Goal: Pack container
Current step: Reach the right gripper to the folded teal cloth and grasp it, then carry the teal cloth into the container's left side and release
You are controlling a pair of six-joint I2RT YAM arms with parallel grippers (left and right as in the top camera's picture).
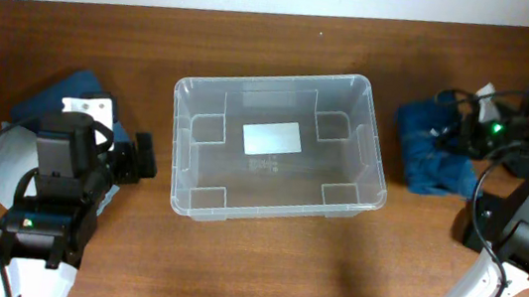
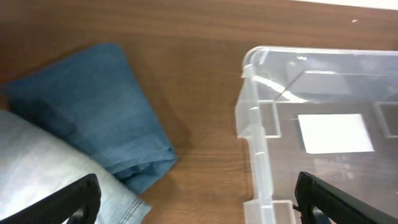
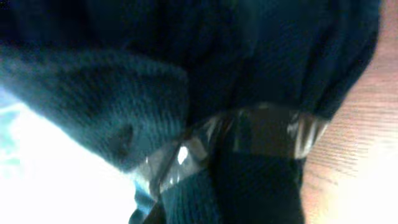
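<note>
Over at the right end of the counter (image 1: 261,268), our right tool (image 1: 461,131) is pressed into a dark blue knit garment (image 1: 431,153). The wrist view is filled with that knit, with one taped finger (image 3: 261,134) showing among the folds. We cannot tell from this whether the jaws have closed on the fabric or merely sit in it. We judge the tool is down there to take this garment as the first item to pack.

Our left tool (image 1: 141,157) hovers low at the other end with nothing between its fingers (image 2: 78,199). They stand wide apart at the bottom corners of the wrist view. Just beside it lie a folded blue cloth (image 2: 93,112) and a pale grey cloth (image 2: 43,177), the grey one partly over the blue. Both probably wait there as this arm's share of the load.

Between the two arms, in the middle of the counter, stands the container (image 1: 184,154), upright and with no lid. Nothing lies inside it, and the white label (image 1: 271,137) on its base reads plainly through the clear floor. Set there, it seems to be within reach of either arm, so we judge the packing has not yet put anything in.
</note>
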